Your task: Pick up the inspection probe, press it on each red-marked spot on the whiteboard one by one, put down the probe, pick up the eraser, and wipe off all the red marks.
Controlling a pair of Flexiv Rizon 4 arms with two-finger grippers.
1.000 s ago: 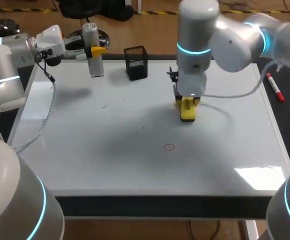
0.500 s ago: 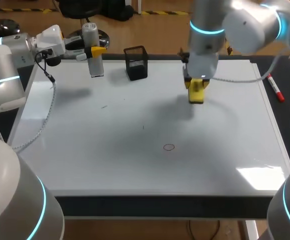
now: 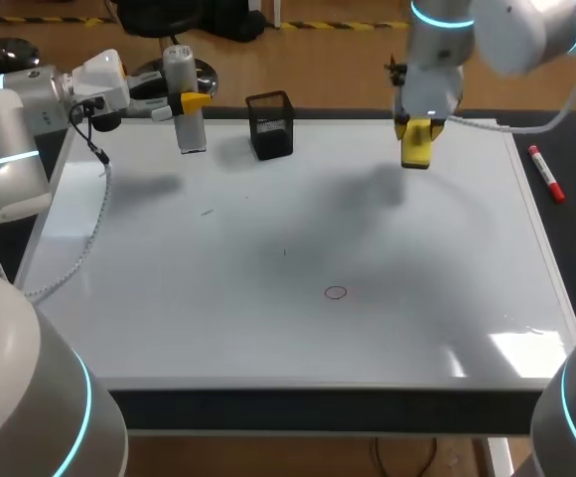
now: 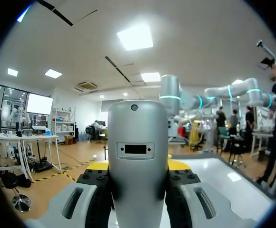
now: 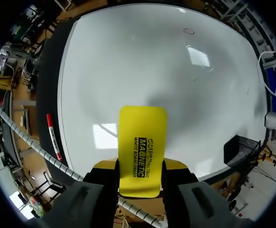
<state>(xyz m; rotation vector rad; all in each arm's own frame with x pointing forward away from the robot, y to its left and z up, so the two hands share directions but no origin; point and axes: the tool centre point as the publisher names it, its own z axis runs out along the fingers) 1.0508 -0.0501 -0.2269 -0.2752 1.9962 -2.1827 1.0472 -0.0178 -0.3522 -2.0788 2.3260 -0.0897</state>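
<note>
Fingers (image 5: pixel 177 165) of the right arm clamp the eraser (image 3: pixel 417 142) above the whiteboard's (image 3: pixel 268 338) far edge, left fingers (image 3: pixel 195 100) hold the probe (image 3: pixel 191 134); bring the eraser flat onto the red circle (image 3: pixel 336 292) and press evenly.

I see my right gripper (image 5: pixel 139 167) clamping the yellow eraser (image 5: pixel 142 147) between both fingers, over the whiteboard (image 5: pixel 142 66). One red circle (image 5: pixel 189 32) lies near the board's middle. A red marker (image 5: pixel 53 137) lies beside the board's edge, and a black mesh holder (image 5: pixel 241 150) stands on the opposite side.
</note>
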